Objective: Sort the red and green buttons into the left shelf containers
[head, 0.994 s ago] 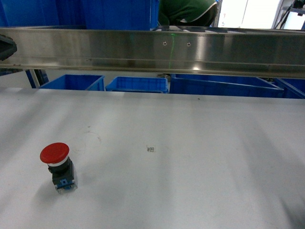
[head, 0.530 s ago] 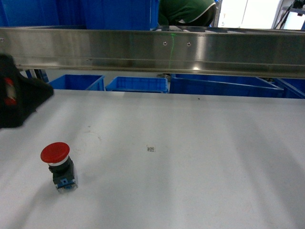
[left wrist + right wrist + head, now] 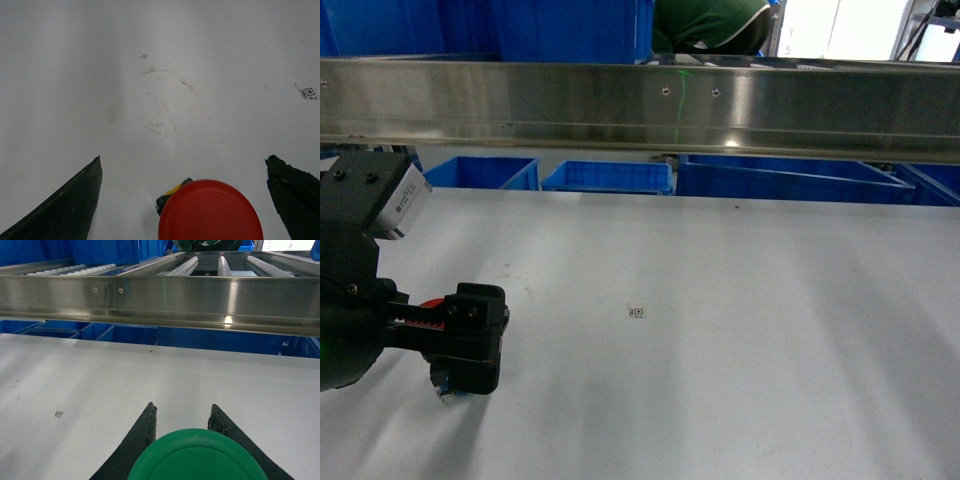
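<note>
The red button (image 3: 210, 212) stands upright on the white table, its round red cap low in the left wrist view. My left gripper (image 3: 184, 158) is open, with one finger far to each side of the cap and touching nothing. In the head view the left gripper (image 3: 470, 340) hangs over the button, hiding all but its blue base (image 3: 447, 392) and a bit of the red cap. The green button (image 3: 197, 457) fills the bottom of the right wrist view, and my right gripper (image 3: 182, 406) is shut on it above the table. Blue containers (image 3: 480, 172) stand beyond the table's far edge on the left.
A long steel rail (image 3: 670, 105) runs across the back above the table's far edge, with more blue tubs (image 3: 790, 180) below and behind it. A small square code sticker (image 3: 637, 313) lies mid-table. A person in green (image 3: 715, 22) stands behind the rail.
My left arm has swung in from the left edge of the head view and come down over the red button. The button has not moved.
</note>
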Robot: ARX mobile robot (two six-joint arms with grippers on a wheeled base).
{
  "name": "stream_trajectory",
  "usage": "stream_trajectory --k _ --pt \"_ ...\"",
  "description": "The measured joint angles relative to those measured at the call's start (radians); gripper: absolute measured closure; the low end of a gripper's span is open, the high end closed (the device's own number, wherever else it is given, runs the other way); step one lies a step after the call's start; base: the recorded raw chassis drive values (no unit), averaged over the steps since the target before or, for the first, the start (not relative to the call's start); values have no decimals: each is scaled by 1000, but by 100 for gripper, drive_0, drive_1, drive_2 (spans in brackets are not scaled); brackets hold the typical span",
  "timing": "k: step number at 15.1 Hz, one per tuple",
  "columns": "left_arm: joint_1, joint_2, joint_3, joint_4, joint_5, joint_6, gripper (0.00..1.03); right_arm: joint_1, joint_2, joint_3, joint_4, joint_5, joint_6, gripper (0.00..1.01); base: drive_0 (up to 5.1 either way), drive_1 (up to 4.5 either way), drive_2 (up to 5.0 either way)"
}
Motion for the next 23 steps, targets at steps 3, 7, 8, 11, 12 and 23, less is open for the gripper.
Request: stream_trajectory --k 3,7,8,11,12,23 --pt "13 96 -5 73 -33 27 5 0 0 0 0 0 0 73 0 0 0" --pt "20 197 18 136 -63 76 28 0 0 0 0 0 0 73 0 0 0" --pt "19 196 34 169 -60 79 42 0 0 0 0 0 0 73 0 0 0" --pt "4 159 25 171 -54 78 74 0 0 0 0 0 0 73 0 0 0" --pt "13 119 8 167 -39 78 74 0 0 0 0 0 0 73 0 0 0" --pt "271 -542 1 -89 138 68 74 0 0 0 0 0 0 74 0 0 0"
